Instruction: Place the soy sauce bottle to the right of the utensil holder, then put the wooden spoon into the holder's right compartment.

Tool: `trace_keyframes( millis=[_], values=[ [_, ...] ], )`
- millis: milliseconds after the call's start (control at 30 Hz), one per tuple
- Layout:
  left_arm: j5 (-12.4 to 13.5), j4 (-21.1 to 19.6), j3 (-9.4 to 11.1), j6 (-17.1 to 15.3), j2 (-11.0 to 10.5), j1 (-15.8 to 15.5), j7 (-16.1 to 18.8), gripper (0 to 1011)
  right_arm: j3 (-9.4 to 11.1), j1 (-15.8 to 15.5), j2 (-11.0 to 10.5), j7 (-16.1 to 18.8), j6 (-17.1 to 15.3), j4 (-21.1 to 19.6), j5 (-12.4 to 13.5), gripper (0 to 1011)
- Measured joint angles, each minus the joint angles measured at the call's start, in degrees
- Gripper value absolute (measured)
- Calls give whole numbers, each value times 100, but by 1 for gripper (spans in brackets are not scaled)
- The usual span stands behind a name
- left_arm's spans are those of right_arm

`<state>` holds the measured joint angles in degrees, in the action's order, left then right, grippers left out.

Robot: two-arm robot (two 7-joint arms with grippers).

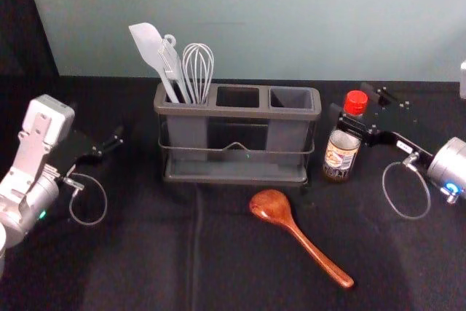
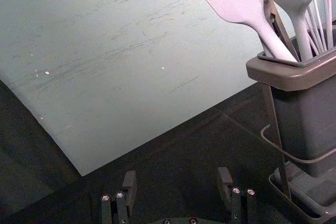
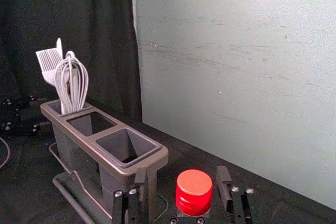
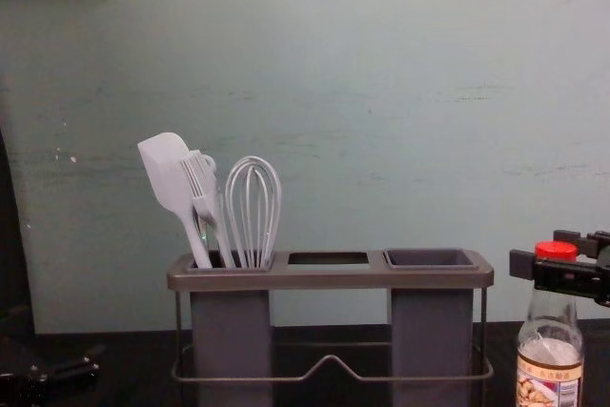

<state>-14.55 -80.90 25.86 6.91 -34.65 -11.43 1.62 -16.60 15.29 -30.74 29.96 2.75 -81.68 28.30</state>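
Observation:
The soy sauce bottle (image 1: pixel 341 154) stands upright just right of the utensil holder (image 1: pixel 237 177). My right gripper (image 1: pixel 352 101) is at its red cap, fingers open on either side. In the right wrist view, the red cap (image 3: pixel 194 191) sits between the fingertips of the right gripper (image 3: pixel 181 182), nearer one of them. The wooden spoon (image 1: pixel 273 207) lies in front of the holder, its handle slanting toward the front right. The holder's right compartment (image 4: pixel 431 258) holds nothing visible. Over the table's left side, my left gripper (image 1: pixel 109 145) is idle; the left wrist view shows the left gripper (image 2: pixel 177 178) open.
A white spatula (image 1: pixel 148 45), a brush and a whisk (image 1: pixel 198 71) stand in the holder's left compartment and rise above its rim. The black-covered table (image 1: pixel 145 253) meets a pale wall (image 1: pixel 255 20) behind the holder.

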Motion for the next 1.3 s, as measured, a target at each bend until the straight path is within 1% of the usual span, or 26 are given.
trace_keyframes(
  millis=[33,133,200,233,400,500,833,967,1067,1167,1200,1300],
  values=[
    [0,0,0,0,0,0,0,1005,0,0,0,0,0,0,0,863],
    [0,0,0,0,0,0,0,1005,0,0,0,0,0,0,2,915],
    [0,0,0,0,0,0,0,1005,0,0,0,0,0,0,2,990],
    [0,0,0,0,0,-1,0,1005,0,0,0,0,0,0,3,999],
    [0,0,0,0,0,0,0,1005,1,-5,-2,-5,2,-8,1,1002],
    [0,0,0,0,0,0,0,1005,42,-50,-17,-52,18,-96,-9,1003],
    [0,0,0,0,0,0,0,1005,253,-236,-94,-190,43,-494,-31,1003],
    [0,0,0,0,0,0,0,1005,363,-388,-165,-187,136,-812,-2,1003],
    [0,0,0,0,0,0,0,1005,392,-461,-230,-185,133,-1012,-13,1003],
    [0,0,0,0,0,0,0,1005,417,-586,-353,-132,-5,-1363,15,1003],
    [0,0,0,0,0,0,0,1005,417,-586,-353,-132,-5,-1363,15,1003],
    [0,0,0,0,0,0,0,1005,416,-702,-470,-46,-225,-1699,160,1003]
  ],
)
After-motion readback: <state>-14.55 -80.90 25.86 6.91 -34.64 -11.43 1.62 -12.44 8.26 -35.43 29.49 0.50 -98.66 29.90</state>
